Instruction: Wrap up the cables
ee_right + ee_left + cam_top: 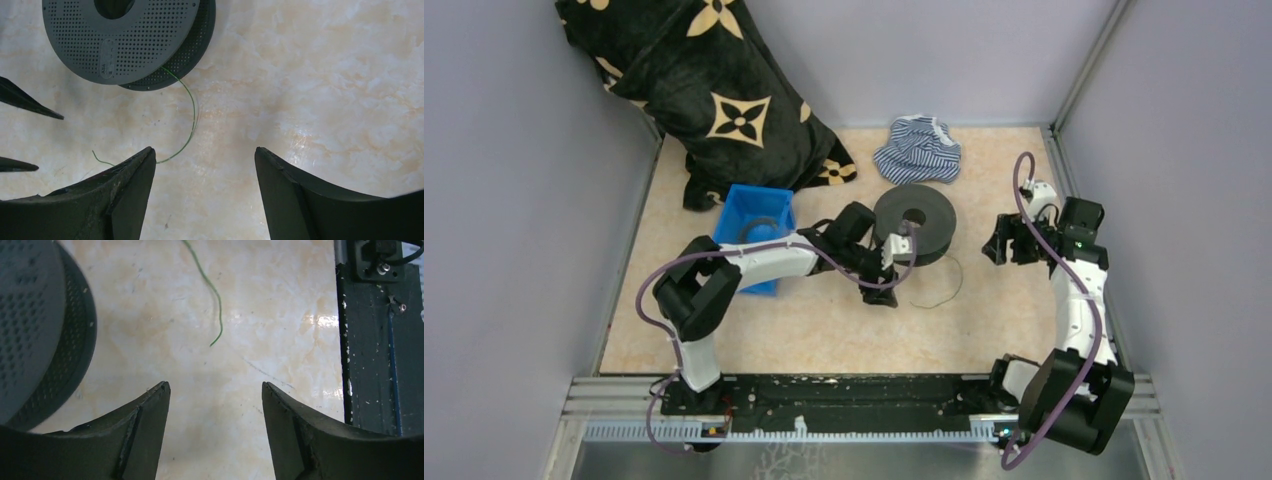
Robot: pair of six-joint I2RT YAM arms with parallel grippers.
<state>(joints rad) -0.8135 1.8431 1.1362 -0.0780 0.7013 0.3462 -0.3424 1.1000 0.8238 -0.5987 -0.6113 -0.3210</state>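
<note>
1. Arms: left arm (754, 262) stretches low toward two o'clock; right arm (1079, 300) stands up toward twelve.
2. Left gripper (887, 288), jaws wide and empty, is at seven o'clock of the spool (914, 220).
3. Right gripper (999, 248), wide and empty, is at its three o'clock.
4. Cables (944, 290) curl loose from the spool's five o'clock.

Thin green cables (194, 115), one loose arc lying flat, one end at the dark spool (120, 45), other end free
</note>
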